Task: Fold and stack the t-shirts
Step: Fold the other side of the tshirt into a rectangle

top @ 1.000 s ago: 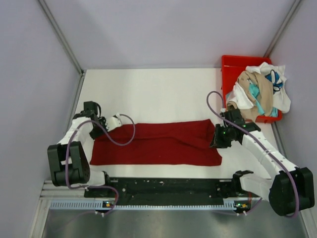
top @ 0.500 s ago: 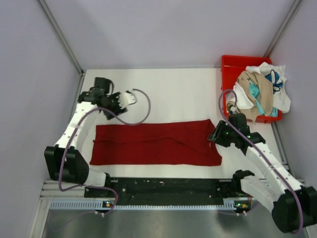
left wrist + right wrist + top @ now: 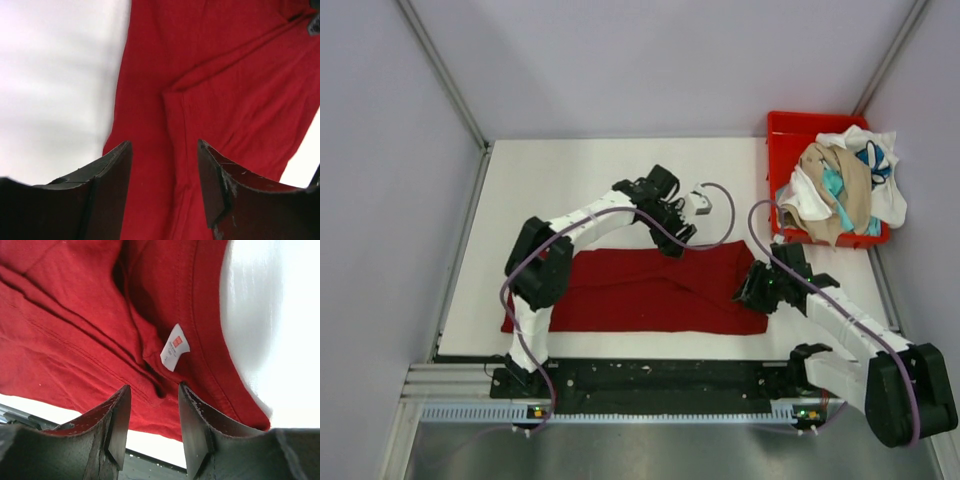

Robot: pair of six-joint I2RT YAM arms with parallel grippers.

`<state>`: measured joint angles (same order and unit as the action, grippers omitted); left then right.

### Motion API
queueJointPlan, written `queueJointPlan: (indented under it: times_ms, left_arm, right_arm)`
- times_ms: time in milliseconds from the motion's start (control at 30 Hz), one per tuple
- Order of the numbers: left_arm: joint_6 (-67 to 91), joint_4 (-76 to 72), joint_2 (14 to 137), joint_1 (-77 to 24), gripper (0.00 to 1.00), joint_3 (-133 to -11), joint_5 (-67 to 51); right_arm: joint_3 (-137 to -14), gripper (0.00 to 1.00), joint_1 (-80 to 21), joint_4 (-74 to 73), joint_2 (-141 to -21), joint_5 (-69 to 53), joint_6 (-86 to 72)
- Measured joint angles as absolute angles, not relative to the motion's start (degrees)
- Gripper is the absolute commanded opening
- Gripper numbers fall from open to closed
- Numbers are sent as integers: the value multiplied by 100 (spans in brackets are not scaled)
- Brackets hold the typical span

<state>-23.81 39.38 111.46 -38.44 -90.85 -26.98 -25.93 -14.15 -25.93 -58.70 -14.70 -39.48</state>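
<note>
Arms: 2. The left arm (image 3: 582, 218) reaches across to the middle of the table (image 3: 620, 170); the right arm (image 3: 840, 315) bends in from the right.
Shirt on table: 1 red shirt (image 3: 640, 290), lying flat as a long strip across the near half of the table, its far edge under the left arm's wrist.
Left gripper (image 3: 164, 147): over the shirt's far edge near the middle, fingers spread wide with nothing between them. Red cloth with 1 raised fold line shows below.
Right gripper (image 3: 154, 387): over the shirt's right end, fingers a moderate gap apart and gripping nothing. I cannot tell whether the tips touch the cloth.
Label (image 3: 175, 354): 1 white tag inside the shirt by its hem, just ahead of the right fingers.
Bin (image 3: 777, 150): 1 red bin at the far right corner, close to the shirt.
Pile (image 3: 840, 185): crumpled clothes heaped in the bin and spilling over its right rim — white, tan and teal cloth show, but their number cannot be counted.
Cables: 2 purple ones, 1 looping off each arm.
</note>
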Motion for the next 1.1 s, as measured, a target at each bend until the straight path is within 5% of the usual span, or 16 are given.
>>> queueJointPlan:
  times_ms: [333,600,667,733,1100]
  left_arm:
    - [-2174,4167,12460,-4042,33,-10315,-3103]
    - [-2493,4635,12728,-4219,26,-10580,-3015]
    - [-2558,4757,12735,-4246,19,-10580,-3017]
    - [-2622,4847,12735,-4265,0,-10580,-3037]
    - [-2464,4799,12562,-4303,0,-10311,-3083]
  right_arm:
    - [-2471,31,-1413,-2167,-6130,-1531,-4058]
    - [-2464,19,-1413,-2021,-6311,-1684,-4053]
    - [-2464,8,-1413,-1994,-6340,-1697,-4053]
    - [-2464,0,-1413,-1977,-6351,-1730,-4062]
    - [-2563,0,-1413,-2497,-5999,-1667,-3804]
